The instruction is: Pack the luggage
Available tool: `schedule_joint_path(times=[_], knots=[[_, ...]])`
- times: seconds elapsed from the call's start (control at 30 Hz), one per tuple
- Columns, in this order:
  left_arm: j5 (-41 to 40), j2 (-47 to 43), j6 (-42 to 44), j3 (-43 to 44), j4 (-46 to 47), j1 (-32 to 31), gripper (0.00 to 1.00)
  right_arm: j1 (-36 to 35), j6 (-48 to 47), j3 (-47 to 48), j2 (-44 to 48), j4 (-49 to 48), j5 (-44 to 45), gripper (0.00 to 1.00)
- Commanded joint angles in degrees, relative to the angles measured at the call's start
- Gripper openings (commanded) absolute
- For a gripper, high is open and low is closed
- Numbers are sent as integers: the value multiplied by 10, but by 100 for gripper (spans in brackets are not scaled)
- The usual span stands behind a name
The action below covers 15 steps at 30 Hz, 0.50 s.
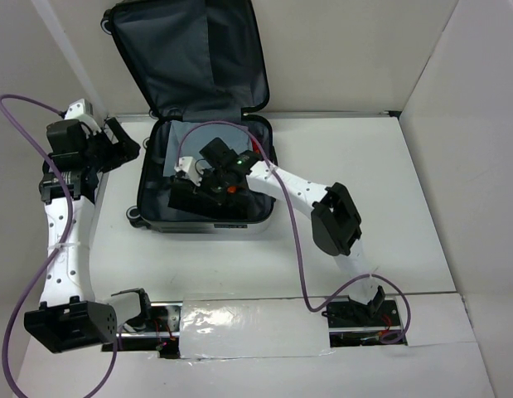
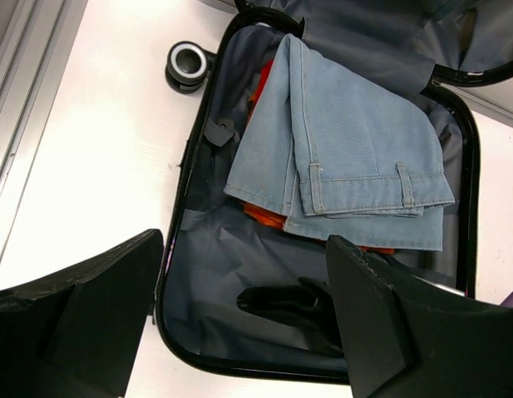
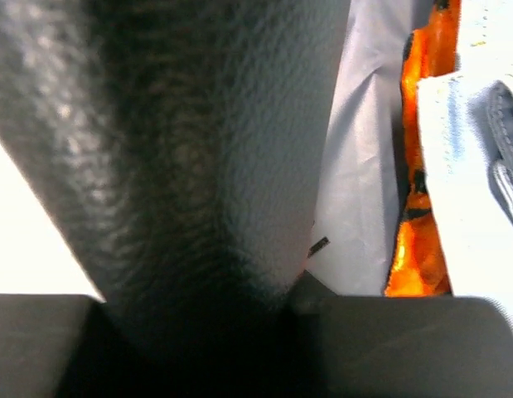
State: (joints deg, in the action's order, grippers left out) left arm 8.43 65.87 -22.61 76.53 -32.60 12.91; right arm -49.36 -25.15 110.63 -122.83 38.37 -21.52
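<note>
The luggage [image 1: 198, 224] lies open at upper centre of the top view, lid against the back wall. Jeans [image 2: 355, 141] over an orange garment [image 2: 264, 214] are in; closing is left, I judge. A black leather item is being set on the lining below them. My left gripper [image 2: 244, 249] gapes empty by the left rim; my right gripper [image 1: 191, 186] is inside, jaws unreadable

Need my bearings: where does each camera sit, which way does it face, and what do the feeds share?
Top external: fixed above and behind the bases, looking down on the open luggage; both arms show, left claw beside it, right claw inside it.
Left wrist: looks down into the luggage at folded jeans over an orange garment; its open fingers frame the bottom.
Right wrist: low inside the luggage, close on a dark surface and grey lining; own fingers unclear.
Shared: both wrist views show the jeans and orange garment.
</note>
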Motion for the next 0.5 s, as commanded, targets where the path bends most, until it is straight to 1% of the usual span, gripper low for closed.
schedule_joint_path(times=[0.0,0.03,0.1,0.13,0.2,0.23,0.37,0.4,0.43,0.47], knots=[[14,5,9,13,18,6,92,0,-5,18,-6,33,3,37],[14,5,9,13,18,6,92,6,1,18,-6,33,3,43],[20,10,9,19,18,6,92,12,17,31,-6,33,3,60],[20,10,9,19,18,6,92,21,22,31,-6,33,-4,72],[26,15,9,19,24,12,92,29,34,59,-6,27,-19,83],[26,15,9,19,25,12,92,37,34,59,-6,27,-26,83],[44,22,4,19,39,12,92,49,47,111,6,27,-48,89],[50,22,4,19,39,12,92,49,53,118,15,18,-48,93],[69,28,4,19,46,12,92,56,62,124,29,11,-48,93],[82,28,4,13,53,12,92,61,69,124,38,-10,-48,96]])
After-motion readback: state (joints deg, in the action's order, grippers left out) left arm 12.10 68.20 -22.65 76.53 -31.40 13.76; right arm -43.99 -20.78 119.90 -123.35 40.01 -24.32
